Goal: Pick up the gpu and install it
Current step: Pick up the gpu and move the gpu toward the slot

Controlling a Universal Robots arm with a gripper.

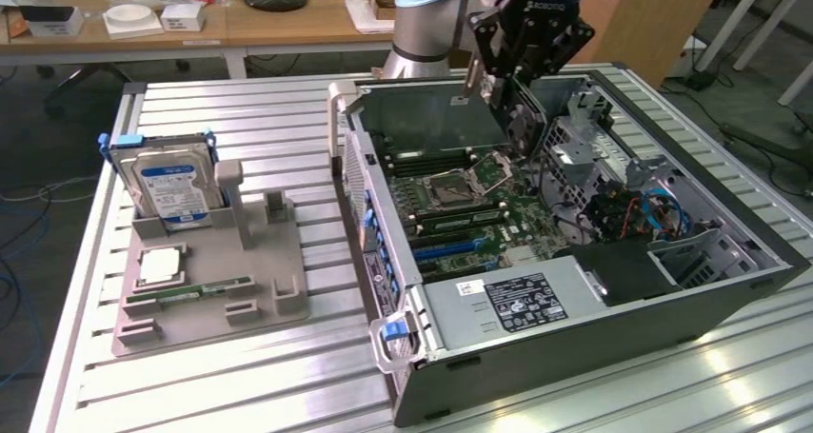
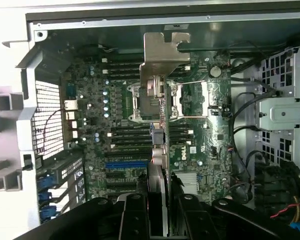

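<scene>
Gripper [image 1: 498,83] clenched on gpu [image 2: 162,55], held on edge above the open computer case [image 1: 546,376], upper centre of the exterior frame; card probably light, stiff, fragile; best gripped by bare board edges, clear of contacts.

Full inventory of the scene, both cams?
gpu: 1, silver bracket, card edge-on, in the tool above the motherboard
computer case: 1, dark grey, open, on the table, exterior view's right
motherboard: 1, green, inside the case
power supply: 1, silver, black label, near end of the case
fixture: 1, grey, on the table, exterior view's left
hard drive: 1, silver, blue label, upright in the fixture
processor chip: 1, pale square, flat on the fixture
memory stick: 1, green, flat on the fixture
table: 1, silver, slatted
desk: 1, wooden, behind the table
tool: 1, black, shut on the gpu
arm: 1, silver and light blue, behind the case
</scene>
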